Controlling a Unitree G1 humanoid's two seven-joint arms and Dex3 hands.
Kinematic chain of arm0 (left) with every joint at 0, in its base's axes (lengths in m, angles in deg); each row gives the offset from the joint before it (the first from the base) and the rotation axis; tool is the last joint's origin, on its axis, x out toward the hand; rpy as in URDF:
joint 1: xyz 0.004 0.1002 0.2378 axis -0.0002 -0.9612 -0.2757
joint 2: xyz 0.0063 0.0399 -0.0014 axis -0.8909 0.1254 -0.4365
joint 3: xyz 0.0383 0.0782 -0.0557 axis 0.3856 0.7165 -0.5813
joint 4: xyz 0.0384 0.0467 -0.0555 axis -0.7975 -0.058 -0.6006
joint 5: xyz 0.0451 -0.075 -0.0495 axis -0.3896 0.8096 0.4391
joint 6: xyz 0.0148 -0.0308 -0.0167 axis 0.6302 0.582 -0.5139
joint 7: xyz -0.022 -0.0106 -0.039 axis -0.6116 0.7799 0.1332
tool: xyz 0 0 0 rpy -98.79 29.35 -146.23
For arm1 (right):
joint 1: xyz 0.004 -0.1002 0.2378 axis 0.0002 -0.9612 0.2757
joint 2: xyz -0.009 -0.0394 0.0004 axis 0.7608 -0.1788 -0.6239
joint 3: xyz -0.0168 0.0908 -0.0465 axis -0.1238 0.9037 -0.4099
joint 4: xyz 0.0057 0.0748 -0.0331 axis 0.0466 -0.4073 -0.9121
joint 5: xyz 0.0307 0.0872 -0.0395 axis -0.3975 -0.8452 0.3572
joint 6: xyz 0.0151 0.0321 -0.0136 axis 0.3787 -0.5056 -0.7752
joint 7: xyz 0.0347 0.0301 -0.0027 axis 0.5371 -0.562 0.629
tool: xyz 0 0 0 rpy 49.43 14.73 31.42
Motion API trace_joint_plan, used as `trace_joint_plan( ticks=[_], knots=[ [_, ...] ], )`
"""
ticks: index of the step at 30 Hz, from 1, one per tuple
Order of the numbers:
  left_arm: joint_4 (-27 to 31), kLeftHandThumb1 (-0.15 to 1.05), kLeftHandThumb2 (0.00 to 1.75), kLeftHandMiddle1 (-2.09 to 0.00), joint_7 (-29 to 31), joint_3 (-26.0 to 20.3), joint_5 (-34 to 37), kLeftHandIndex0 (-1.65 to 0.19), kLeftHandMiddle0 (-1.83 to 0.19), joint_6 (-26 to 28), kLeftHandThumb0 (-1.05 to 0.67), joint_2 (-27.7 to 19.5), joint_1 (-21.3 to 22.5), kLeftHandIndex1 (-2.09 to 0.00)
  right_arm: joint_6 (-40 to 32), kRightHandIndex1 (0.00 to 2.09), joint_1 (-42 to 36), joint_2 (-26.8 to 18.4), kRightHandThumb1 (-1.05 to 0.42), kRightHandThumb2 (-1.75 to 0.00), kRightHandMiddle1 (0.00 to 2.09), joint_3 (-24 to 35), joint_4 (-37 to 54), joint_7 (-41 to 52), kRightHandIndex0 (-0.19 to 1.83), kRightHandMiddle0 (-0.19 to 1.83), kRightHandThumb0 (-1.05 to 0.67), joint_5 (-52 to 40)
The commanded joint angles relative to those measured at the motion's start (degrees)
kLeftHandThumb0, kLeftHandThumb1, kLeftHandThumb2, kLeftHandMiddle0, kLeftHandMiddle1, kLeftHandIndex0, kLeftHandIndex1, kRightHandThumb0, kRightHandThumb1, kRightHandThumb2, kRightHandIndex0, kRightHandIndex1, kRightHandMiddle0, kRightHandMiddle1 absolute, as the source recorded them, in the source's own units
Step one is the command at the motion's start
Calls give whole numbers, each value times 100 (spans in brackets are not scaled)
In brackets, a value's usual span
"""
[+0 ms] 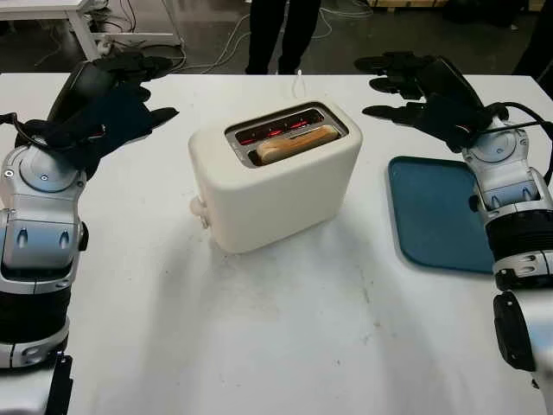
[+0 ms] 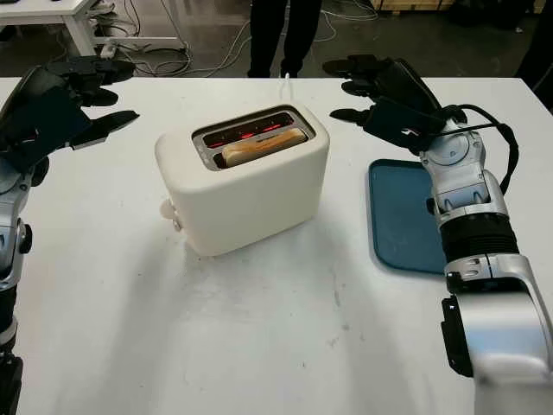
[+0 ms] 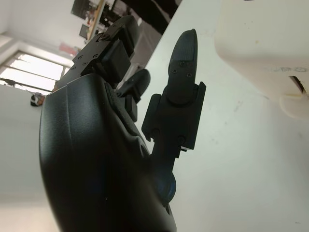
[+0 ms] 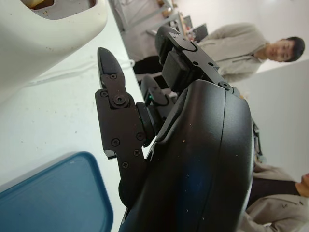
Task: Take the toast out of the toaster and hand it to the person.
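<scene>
Left eye view looks down on a white table (image 1: pixel 285 337) with a cream toaster (image 1: pixel 275 186) standing near its middle, turned at a slant to the table's edges. One slice of toast (image 1: pixel 295 145) sits in the slot nearer the robot, its browned top edge poking just above the opening, while the slot behind it glows red. A small knob (image 1: pixel 198 207) juts from the toaster's end that faces the table's left edge. A blue tray (image 1: pixel 436 216) lies flat by the right edge, well apart from the toaster. The left hand (image 1: pixel 112 108) hovers above the table toward the far left corner, open and holding nothing, its fingers (image 3: pixel 182 63) pointing toward the toaster, apart from it. The right hand (image 1: pixel 423 91) hovers toward the far right corner, just past the tray's far end, likewise open and empty, fingers (image 4: pixel 113 104) aimed at the toaster without touching it. Beyond the far edge, a person's dark trouser legs (image 1: pixel 281 35) stand on the floor, with cables (image 1: pixel 207 52) trailing nearby. In the right wrist view, a person in a beige jacket (image 4: pixel 231 50) appears behind the hand.
</scene>
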Motion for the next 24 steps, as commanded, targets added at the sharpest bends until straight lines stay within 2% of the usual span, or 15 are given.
trace_joint_plan(
  ticks=[1, 8, 14, 24],
  knots=[
    [9, 92, 15, -77, -41, 1, 10, -53, -23, -100, -39, 1, 1, -7, 66, 0, -24, 14, -92, -3, 0, 21, 47, -25, 60, 58, -29, -34],
    [43, 92, 14, -79, -55, -32, 47, -53, -20, 12, -39, 77, 26, -6, 98, 0, 7, 18, -92, -2, 0, 20, -13, -22, 61, 58, -29, -38],
    [-47, 92, 14, -80, -46, -32, 30, -54, -21, -216, -41, 30, -3, -7, 67, 0, -1, 32, -92, -3, 0, 24, 14, -20, 61, 58, -28, -49],
    [-30, 92, 13, -83, -37, -11, -6, -55, -22, -191, -39, 14, 10, -7, 8, 0, -7, 26, -92, -3, 0, 17, 48, -15, 61, 58, -29, -35]
  ],
)
